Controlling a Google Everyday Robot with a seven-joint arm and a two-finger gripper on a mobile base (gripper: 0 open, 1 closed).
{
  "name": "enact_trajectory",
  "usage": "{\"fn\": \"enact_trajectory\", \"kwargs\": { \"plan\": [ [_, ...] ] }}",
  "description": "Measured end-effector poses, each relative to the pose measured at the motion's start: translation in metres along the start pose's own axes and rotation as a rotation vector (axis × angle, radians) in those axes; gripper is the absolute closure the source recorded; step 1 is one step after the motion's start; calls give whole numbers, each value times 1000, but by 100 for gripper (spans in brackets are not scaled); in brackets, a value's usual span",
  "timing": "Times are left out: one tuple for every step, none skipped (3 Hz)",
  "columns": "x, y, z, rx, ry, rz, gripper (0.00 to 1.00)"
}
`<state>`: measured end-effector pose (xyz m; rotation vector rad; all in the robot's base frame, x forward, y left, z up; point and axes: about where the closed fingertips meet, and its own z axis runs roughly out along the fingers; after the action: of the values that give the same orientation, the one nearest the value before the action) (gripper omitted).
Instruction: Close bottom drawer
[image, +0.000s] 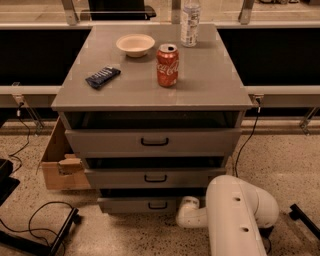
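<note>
The bottom drawer is the lowest, slimmest grey front of the grey cabinet, with a small black bar handle. It stands pulled out a little, with a dark gap above its front. The middle drawer and the top drawer also stand slightly out. My white arm reaches in from the lower right. Its gripper sits low at the right end of the bottom drawer's front, close to or touching it.
On the cabinet top are a red cola can, a white bowl, a dark snack bar and a clear bottle. A cardboard box stands left of the cabinet. Black cables lie on the floor.
</note>
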<state>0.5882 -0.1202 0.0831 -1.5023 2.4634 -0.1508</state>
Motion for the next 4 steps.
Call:
{"fn": "enact_trajectory", "kwargs": {
  "plan": [
    [1, 1, 1, -2, 1, 0, 13],
    [1, 2, 1, -3, 2, 0, 0],
    [1, 2, 1, -3, 2, 0, 0],
    [1, 2, 1, -3, 2, 0, 18]
  ]
}}
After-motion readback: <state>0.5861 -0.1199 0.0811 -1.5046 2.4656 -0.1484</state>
